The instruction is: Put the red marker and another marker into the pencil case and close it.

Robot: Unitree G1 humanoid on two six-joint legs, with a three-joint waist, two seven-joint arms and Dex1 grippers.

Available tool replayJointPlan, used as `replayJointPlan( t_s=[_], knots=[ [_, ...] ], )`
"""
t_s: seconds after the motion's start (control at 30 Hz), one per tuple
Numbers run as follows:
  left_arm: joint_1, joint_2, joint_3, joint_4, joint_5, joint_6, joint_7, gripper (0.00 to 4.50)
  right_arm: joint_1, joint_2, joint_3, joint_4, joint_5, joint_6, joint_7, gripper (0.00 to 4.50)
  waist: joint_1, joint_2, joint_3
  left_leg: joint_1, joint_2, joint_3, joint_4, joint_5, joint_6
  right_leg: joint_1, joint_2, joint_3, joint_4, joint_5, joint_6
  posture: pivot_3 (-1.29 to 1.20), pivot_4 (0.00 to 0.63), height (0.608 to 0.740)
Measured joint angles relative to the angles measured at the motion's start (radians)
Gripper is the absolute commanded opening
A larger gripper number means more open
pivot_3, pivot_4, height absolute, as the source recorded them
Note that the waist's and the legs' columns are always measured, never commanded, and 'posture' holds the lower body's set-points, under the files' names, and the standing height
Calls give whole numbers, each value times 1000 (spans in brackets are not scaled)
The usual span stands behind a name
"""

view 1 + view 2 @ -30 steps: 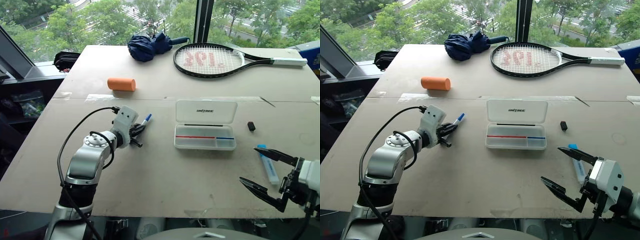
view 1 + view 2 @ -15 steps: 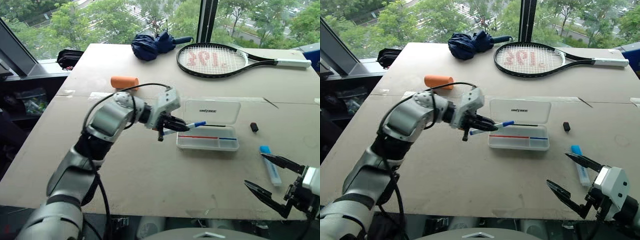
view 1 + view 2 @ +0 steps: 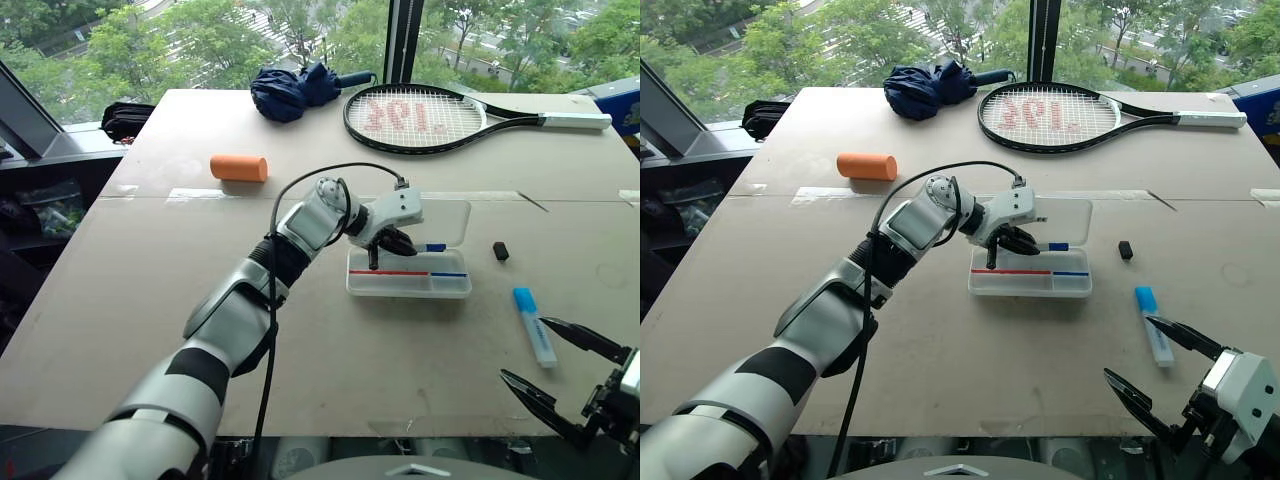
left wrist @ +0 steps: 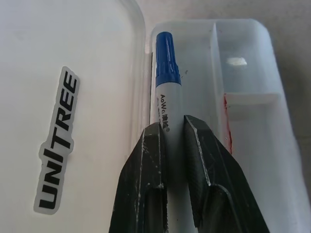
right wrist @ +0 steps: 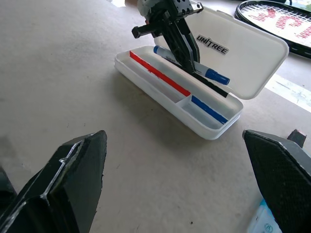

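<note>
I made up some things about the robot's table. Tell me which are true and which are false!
1. The pencil case lid is open. True.
2. The left tool holds a blue-capped marker over the case's tray. True.
3. The right tool is squeezing the orange cylinder. False: its jaws stand open and hold nothing; the orange cylinder lies far off on the table's left side.
4. The tennis racket lies inside the pencil case. False: it lies at the table's far edge.
5. A light blue-capped marker lies on the table near the right tool. True.
</note>
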Motion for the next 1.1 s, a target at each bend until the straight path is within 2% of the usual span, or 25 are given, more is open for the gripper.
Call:
replayJointPlan(
  t_s=[0.03,0.1,0.17,0.37,0.4,0.43,0.53,0.63,0.7,0.73,0.8,0.83,0.93,1.1],
  knots=[
    [0,-4,2,8,1,-9,-8,1885,1,3,0,0,-1,-5,-2,4500,1,0,0,0,1,0,0,0,0,0,0,0,0,0,0,0,150,730],
    [0,-4,17,4,-2,-4,-27,2792,2,9,0,-2,-1,-6,-11,4500,2,0,0,0,3,0,0,0,0,0,0,0,0,0,0,0,150,730],
    [2,11,42,-26,-13,21,-48,2792,3,12,0,-4,-1,-6,-21,4500,1,0,1,0,3,0,0,0,0,0,0,0,0,0,0,0,150,730],
    [112,133,171,-340,-150,188,-134,2792,-37,14,11,-21,-37,85,-148,4500,-11,2,0,0,5,0,-1,0,0,-1,0,1,1,0,0,0,150,730],
    [220,194,242,-526,-240,257,-149,2792,-77,1,32,-31,-69,182,-238,4500,-15,2,0,0,6,1,-1,0,0,-2,0,2,1,0,-1,0,150,730],
    [291,234,288,-638,-313,318,-160,2792,-105,-5,47,-27,-87,273,-311,4500,-12,3,0,0,6,1,-1,0,-1,-3,-1,2,2,0,-1,0,150,730],
    [443,353,403,-845,-458,428,-185,2792,-189,-6,88,-23,-110,487,-464,4500,-13,3,0,0,7,1,-1,0,-1,-3,-2,3,2,0,-1,0,150,730],
    [562,445,481,-991,-547,457,-196,2792,-295,3,115,-21,-73,716,-581,4500,5,4,0,-1,6,0,-1,1,-1,-2,-2,3,1,-1,-3,0,150,730],
    [617,477,520,-1064,-591,469,-184,2822,-370,22,124,-20,-34,834,-628,4000,15,4,0,-1,5,1,0,1,-1,-2,-2,2,1,-2,-4,0,150,730],
    [652,502,541,-1111,-615,472,-174,2822,-406,24,129,-16,-23,898,-651,3587,16,4,0,-1,4,1,0,1,-1,-2,-3,2,1,-2,-4,0,150,730],
    [697,526,572,-1178,-651,476,-148,2822,-436,20,129,2,-12,974,-669,2646,18,4,0,-1,3,1,0,0,-1,-2,-4,2,0,-1,-4,0,150,730],
    [718,533,582,-1210,-665,479,-132,2822,-446,19,129,10,-10,1000,-674,2032,17,4,0,-1,3,1,0,0,-1,-1,-4,2,0,-1,-2,0,150,730],
    [779,536,595,-1317,-717,496,-60,2822,-459,-11,127,19,-11,1020,-666,696,13,4,0,0,3,2,0,0,0,-1,-3,2,0,0,-1,0,150,730],
    [872,537,645,-1407,-787,504,66,2822,-435,-99,123,45,-37,955,-592,629,12,4,0,1,4,2,0,0,0,-1,-2,2,0,0,-1,0,150,730]
  ],
)
